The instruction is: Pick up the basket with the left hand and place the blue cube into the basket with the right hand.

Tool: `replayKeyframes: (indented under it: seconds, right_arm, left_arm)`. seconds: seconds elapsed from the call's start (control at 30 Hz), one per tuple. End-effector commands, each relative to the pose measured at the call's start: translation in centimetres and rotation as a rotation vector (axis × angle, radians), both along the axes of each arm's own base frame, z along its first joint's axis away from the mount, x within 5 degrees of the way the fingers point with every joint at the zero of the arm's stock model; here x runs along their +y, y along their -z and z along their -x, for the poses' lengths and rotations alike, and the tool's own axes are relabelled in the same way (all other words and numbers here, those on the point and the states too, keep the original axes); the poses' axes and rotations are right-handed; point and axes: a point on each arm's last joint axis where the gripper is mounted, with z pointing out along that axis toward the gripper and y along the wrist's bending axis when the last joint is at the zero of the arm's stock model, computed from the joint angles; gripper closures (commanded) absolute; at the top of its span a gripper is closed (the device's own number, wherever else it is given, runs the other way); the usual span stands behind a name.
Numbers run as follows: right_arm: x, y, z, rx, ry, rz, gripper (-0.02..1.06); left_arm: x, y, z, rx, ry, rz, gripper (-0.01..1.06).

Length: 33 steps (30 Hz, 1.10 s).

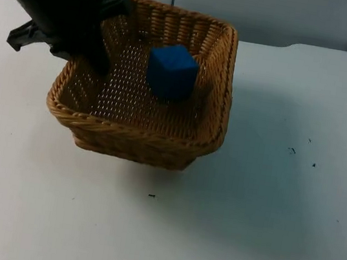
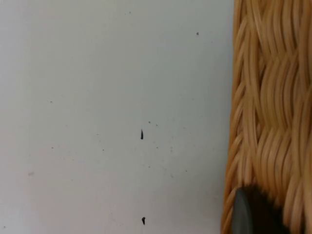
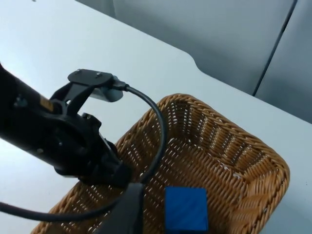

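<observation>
Nearly done. Basket [image 1: 136,137] held off the table [image 1: 275,237] by left gripper [image 1: 99,37], clamped on its rim at the back-left. Cube [image 1: 172,71] already inside, on the weave. Right gripper out above and in front of the basket; finger state impossible to tell. Left to do: nothing but holding steady.

Top view looks down; both wrist views share the basket [image 1: 140,131].

Left end effector [image 1: 99,60] blocks the basket [image 1: 214,120] at its left rim; right side open
</observation>
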Motion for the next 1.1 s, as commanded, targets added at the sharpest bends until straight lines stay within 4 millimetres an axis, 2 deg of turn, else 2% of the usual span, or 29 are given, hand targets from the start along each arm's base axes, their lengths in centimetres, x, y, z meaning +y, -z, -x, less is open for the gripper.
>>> replayKeyframes:
  seconds: [0.0,0.23,0.53,1.0,1.07]
  right_arm:
    - [-0.3,-0.6,0.2,-0.007,-0.004,0.007,0.0]
    - [-0.3,-0.5,0.2,-0.007,-0.004,0.007,0.0]
    - [-0.2,-0.6,0.2,-0.013,-0.004,0.003,0.0]
    - [-0.2,-0.6,0.2,-0.013,-0.004,0.003,0.0]
    - [-0.2,-0.6,0.2,-0.013,-0.004,0.003,0.0]
  left_arm:
    - [-0.4,0.1,-0.1,-0.008,-0.008,0.015,1.05]
    - [-0.4,3.0,-0.5,0.017,-0.007,-0.006,1.05]
    - [-0.8,4.7,-0.7,0.04,-0.041,0.051,1.05]
    - [-1.2,4.9,-0.6,0.041,-0.028,0.05,1.05]
    - [-1.2,4.9,-0.6,0.043,-0.026,0.05,1.02]
